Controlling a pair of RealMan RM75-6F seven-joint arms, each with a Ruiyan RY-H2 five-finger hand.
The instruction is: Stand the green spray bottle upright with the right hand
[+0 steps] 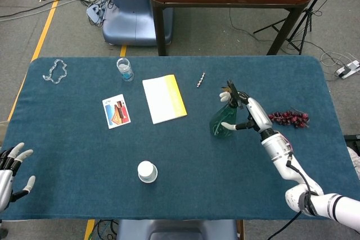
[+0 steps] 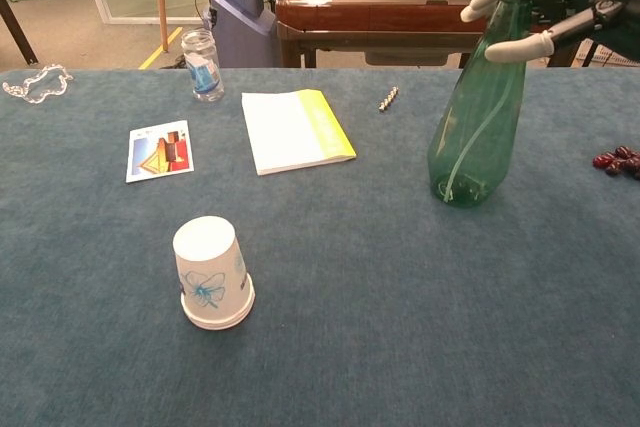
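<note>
Table point(image 1: 185, 161): blue cloth, fills most of the head view. Green spray bottle point(image 2: 476, 122): translucent green body, dark trigger head, dip tube visible inside; stood base-down right of center in the chest view, tilted slightly. Right hand point(image 1: 251, 113) sat at the bottle's neck from the right side, fingers point(image 2: 518, 45) wrapped around the top just under the trigger, holding it. Left hand point(image 1: 11, 167) at lower left edge of the head view, fingers spread, holding nothing. Small red grapes point(image 1: 289, 118) lay just right of the right hand.
</note>
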